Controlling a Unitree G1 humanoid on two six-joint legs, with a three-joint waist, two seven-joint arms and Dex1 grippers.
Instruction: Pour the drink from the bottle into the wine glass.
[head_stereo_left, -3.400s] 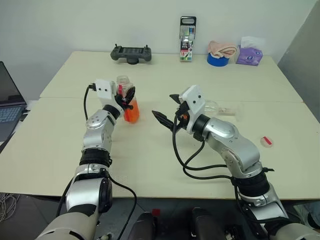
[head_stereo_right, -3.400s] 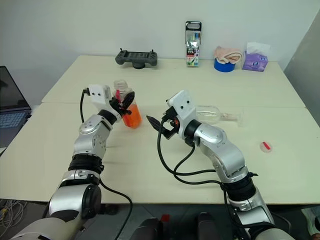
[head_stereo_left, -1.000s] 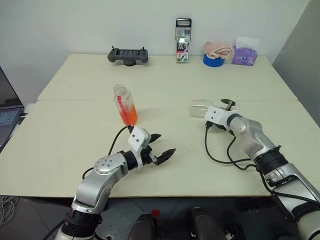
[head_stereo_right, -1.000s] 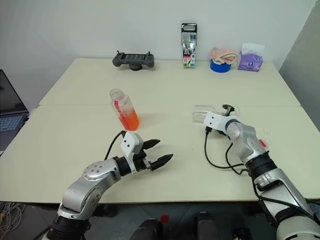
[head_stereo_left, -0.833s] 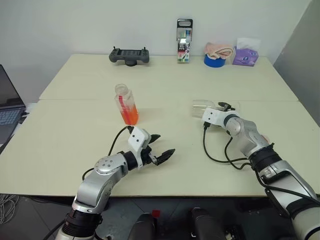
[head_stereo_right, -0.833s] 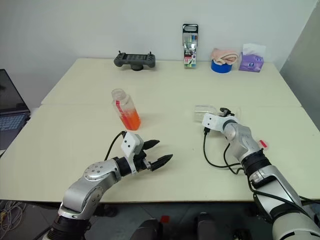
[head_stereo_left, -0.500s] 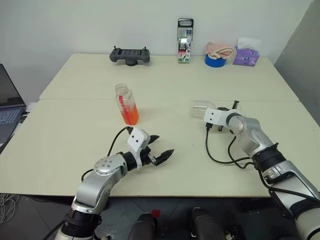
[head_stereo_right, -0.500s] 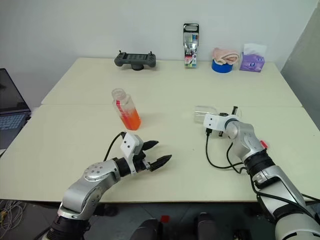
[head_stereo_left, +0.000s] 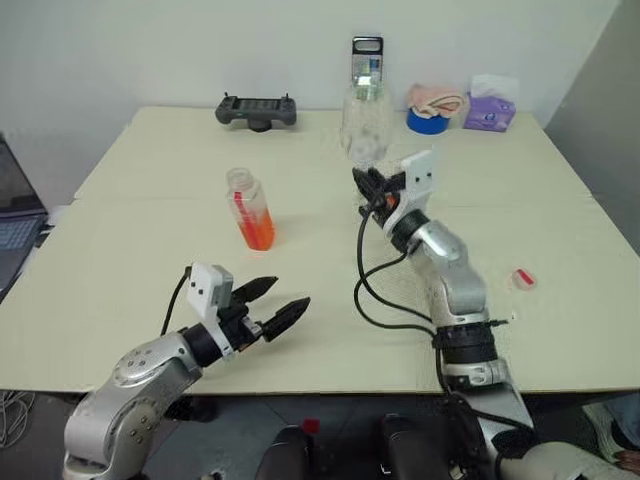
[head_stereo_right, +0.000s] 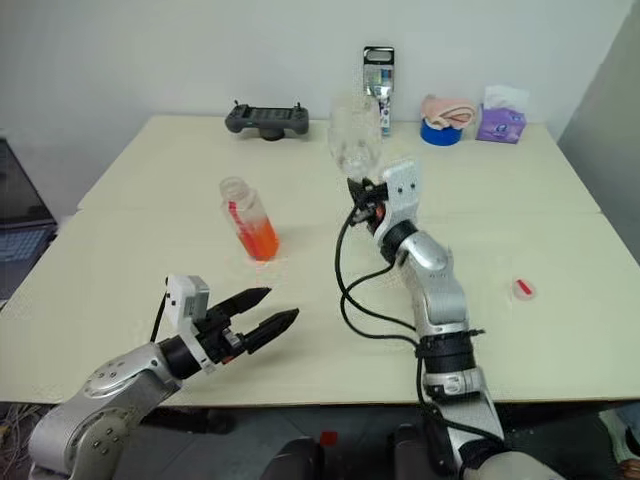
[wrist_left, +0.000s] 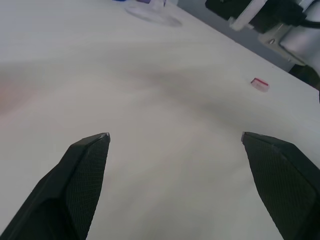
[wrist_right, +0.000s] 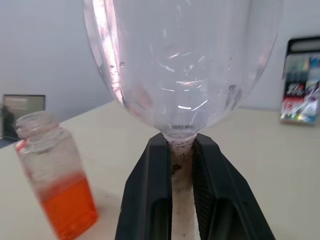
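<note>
Clamped on the stem, right gripper (wrist_right: 182, 165) holds the clear stemmed wine glass (head_stereo_left: 366, 122) upright; the uncapped clear plastic bottle (head_stereo_left: 251, 208) of orange-red drink (head_stereo_left: 258, 231) stands at nine o'clock, nearer the spread-fingered left gripper (head_stereo_left: 272, 306).

Right gripper (wrist_right: 181, 150) has its fingers (wrist_right: 150, 200) clamped on the wine glass (wrist_right: 180, 65) stem, the empty bowl upright above them. Beside it, the uncapped bottle (wrist_right: 55, 180) stands on the desk (wrist_right: 260, 165), orange drink (wrist_right: 67, 210) low inside.
</note>
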